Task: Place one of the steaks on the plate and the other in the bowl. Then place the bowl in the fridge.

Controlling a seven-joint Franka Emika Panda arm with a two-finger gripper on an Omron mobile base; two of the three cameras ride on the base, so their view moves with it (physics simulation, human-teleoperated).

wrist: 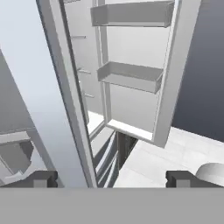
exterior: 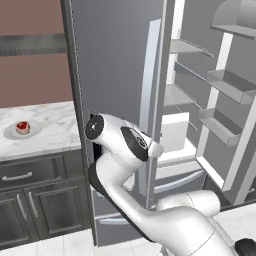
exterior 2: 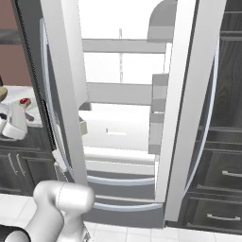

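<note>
One steak [exterior: 22,127] lies on the light-grey plate [exterior: 11,133] on the marble counter to the left of the fridge [exterior: 115,60]; the same steak [exterior 2: 24,101] shows in the right base view. Beside it a tan rim [exterior 2: 2,91], the bowl by its colour, is cut off by the frame edge. The fridge stands with both doors swung out and its white interior [exterior 2: 123,127] bare. My gripper [wrist: 111,178] is open, with nothing between its fingertips [wrist: 43,178]. It hangs low in front of the left door's edge [wrist: 65,87] and looks toward the right door's shelves [wrist: 131,74].
My arm [exterior: 120,142] bends in front of the left fridge door. The right door [exterior: 225,85] stands wide open with several door shelves. Dark cabinets [exterior: 30,200] run under the counter, and more dark cabinets [exterior 2: 222,179] stand right of the fridge. The floor [wrist: 157,157] is pale tile.
</note>
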